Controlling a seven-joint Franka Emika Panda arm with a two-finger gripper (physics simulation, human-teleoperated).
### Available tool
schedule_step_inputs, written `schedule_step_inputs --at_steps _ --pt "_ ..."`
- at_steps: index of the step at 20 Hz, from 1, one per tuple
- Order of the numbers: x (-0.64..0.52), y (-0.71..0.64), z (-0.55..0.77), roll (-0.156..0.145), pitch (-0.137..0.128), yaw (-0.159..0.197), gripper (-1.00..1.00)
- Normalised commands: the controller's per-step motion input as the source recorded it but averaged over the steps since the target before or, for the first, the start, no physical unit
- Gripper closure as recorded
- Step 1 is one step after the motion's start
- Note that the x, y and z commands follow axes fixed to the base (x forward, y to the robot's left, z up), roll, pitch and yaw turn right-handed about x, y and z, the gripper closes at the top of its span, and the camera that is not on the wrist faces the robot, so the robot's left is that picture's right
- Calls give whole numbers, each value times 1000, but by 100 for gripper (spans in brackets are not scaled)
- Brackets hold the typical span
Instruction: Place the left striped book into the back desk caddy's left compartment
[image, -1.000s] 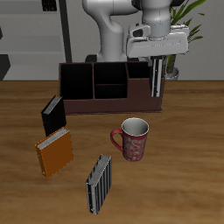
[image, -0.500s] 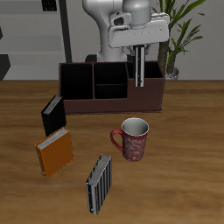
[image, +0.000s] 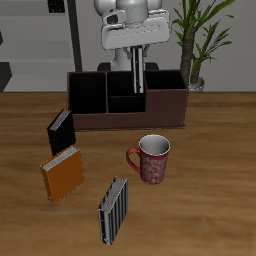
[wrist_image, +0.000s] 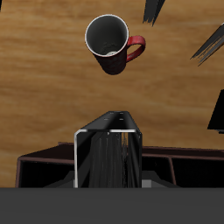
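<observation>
Caddy (image: 125, 112): long, low, reddish-brown, at the back of the table, its black-lined bays open upward. No contents are visible in any bay from the exterior view. The bay at the end away from the plant (image: 168, 92) is tall and undivided; the middle bay is split by a shelf.

Mug (image: 153, 158): red patterned, upright, in front of the caddy; the wrist view shows its inside bare.

Gripper (image: 134, 52): above the caddy's middle section, clamped on the striped book (image: 135, 72). The book hangs upright below the fingers, its lower edge at about the height of the caddy's rim, over the middle bay, not over the end bay. Whether it touches the caddy cannot be told.

Other items: a second striped book (image: 113, 211) near the front edge, an orange book (image: 62, 175) and a black book (image: 60, 131), all outside the caddy.
</observation>
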Motion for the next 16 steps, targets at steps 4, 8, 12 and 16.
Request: schedule_step_inputs --at_steps 4,8,12,16 --pt "-213 -566 74 -60 -23 6 100" --pt "-241 -452 143 -51 -32 -6 100" --pt "-244 -388 86 -41 -21 -22 100" --pt "-248 -260 -40 -48 -12 -3 100"
